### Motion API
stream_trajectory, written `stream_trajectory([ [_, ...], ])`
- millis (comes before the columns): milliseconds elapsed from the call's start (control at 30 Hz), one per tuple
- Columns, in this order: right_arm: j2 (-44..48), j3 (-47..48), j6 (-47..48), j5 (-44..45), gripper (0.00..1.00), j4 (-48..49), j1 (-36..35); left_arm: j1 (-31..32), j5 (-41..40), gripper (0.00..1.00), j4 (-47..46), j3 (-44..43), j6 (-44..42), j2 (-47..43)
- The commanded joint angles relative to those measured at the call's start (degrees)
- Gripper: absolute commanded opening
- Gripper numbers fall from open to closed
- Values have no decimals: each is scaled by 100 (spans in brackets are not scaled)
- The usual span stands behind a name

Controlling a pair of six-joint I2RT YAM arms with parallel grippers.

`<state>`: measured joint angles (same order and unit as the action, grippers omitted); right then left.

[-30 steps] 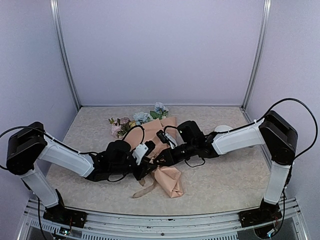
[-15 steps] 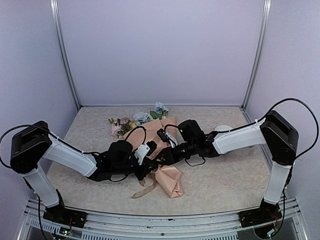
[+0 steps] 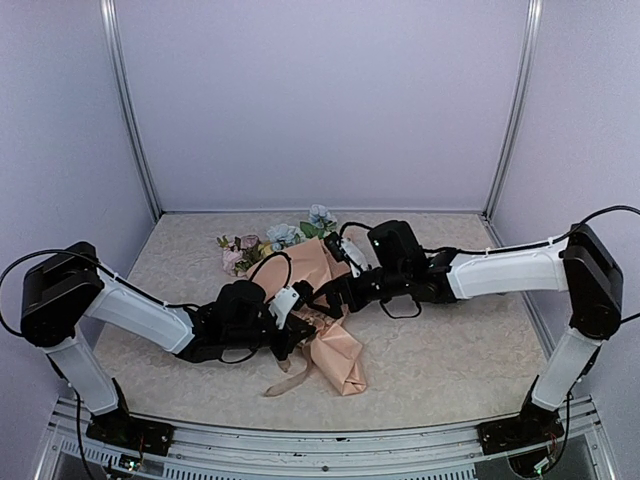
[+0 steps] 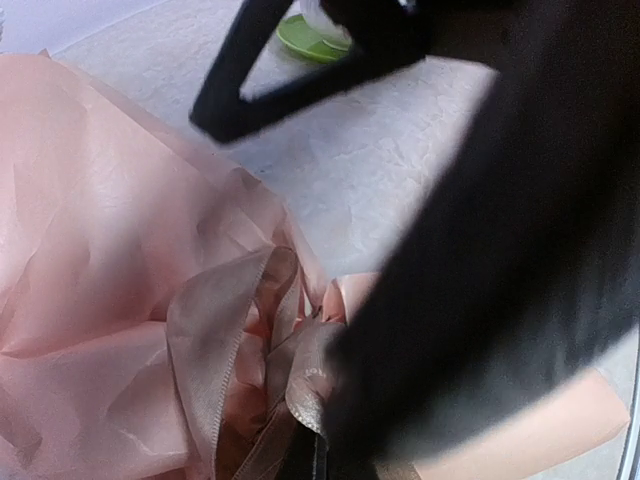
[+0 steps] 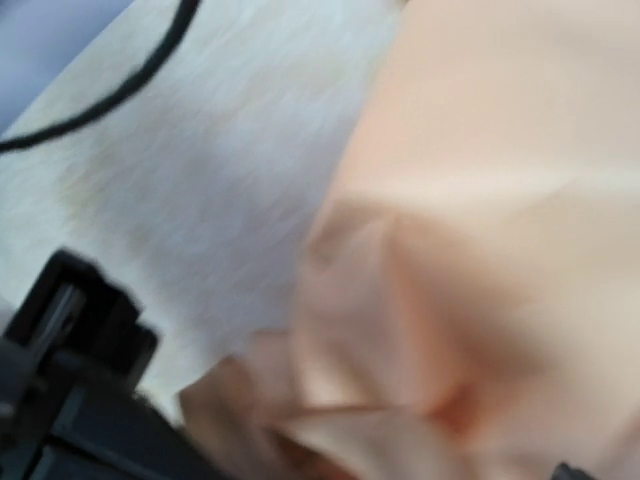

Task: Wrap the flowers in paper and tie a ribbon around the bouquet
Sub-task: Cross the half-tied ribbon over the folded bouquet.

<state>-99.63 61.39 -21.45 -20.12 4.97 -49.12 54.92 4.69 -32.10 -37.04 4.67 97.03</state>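
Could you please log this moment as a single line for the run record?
step: tying ribbon | left fingers: shut on ribbon | right fingers: open above bouquet | flowers: at bouquet's far end

Pale cream table top (image 3: 450, 350), mottled, fills the booth floor. Plain lavender walls (image 3: 320, 100) on three sides. Silver left post (image 3: 131, 110) and right post (image 3: 512, 110) stand at the back corners. Metal rail (image 3: 320, 445) runs along the near edge. Small green dish (image 4: 312, 38) rests on the table, blurred in the left wrist view.
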Motion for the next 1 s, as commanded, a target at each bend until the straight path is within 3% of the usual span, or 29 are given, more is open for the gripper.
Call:
stream_trajectory([
  [0,622,12,974,989,100,56,359,-104,173,0,40,-105,233,-179],
  [100,860,-342,1067,1153,100,930,649,-212,366,0,179,-154,433,-195],
  [233,1011,-679,980,492,100,1939,1044,-401,799,0,350,-199,736,-202],
  [333,1037,-1068,794,-1095,100,3158,1510,-429,935,0,419,-235,809,-183],
  [400,989,-1098,719,-1602,98,3530,1727,-437,988,0,540,-319,816,-145],
  [533,779,-287,2009,-1033,73,1633,1372,-478,1139,0,841,-518,913,-23],
  [667,251,288,2592,-206,64,-162,904,-548,1227,0,1043,-614,1053,30],
  [833,-246,570,2636,-288,51,-1128,488,-593,1365,0,1250,-699,1191,64],
  [967,-534,637,2449,-729,30,-1201,438,-622,1393,0,1162,-653,1226,15],
])
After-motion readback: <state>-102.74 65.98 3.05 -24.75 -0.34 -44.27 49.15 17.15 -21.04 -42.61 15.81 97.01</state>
